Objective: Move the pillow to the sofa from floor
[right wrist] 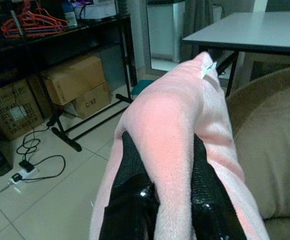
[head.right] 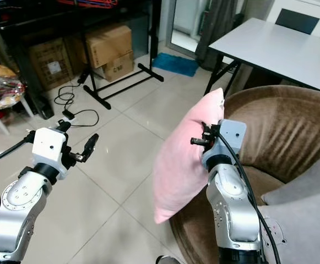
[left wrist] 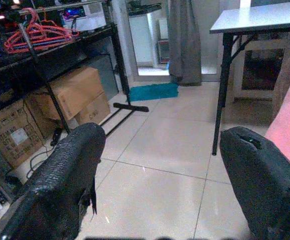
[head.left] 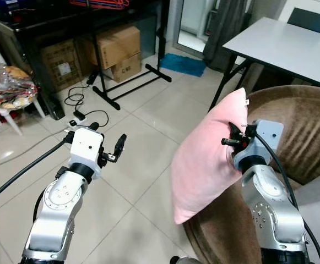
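**Pink pillow held in the air at the sofa's edge**

Nearest the camera, the right gripper (right wrist: 159, 200) pinches a fold of the pink pillow (head.left: 206, 159) between its two black fingers (right wrist: 207, 195), the fabric bulging up between them. The pillow hangs upright and clear of the floor, just in front of the brown sofa (head.left: 303, 132); its lower corner overlaps the sofa's front rim, though whether it touches cannot be told. A small white tag sticks out at its upper corner.

On the other side, the left gripper (head.left: 118, 149) is raised over the tiled floor (head.left: 132, 181), well apart from the pillow. Its fingers (left wrist: 67, 175) are spread wide with nothing between them.

Beyond the sofa stands a grey table (head.left: 283, 47) on black legs. Further out on the floor lie black cables and a white power strip (head.left: 74, 122), near the foot of a black rack (head.left: 121, 82). Cardboard boxes (head.left: 113, 47) sit behind the rack's base, and red hangers (left wrist: 35, 35) rest on a dark shelf above. A blue mat (head.left: 183, 64) lies by a doorway at the far end.
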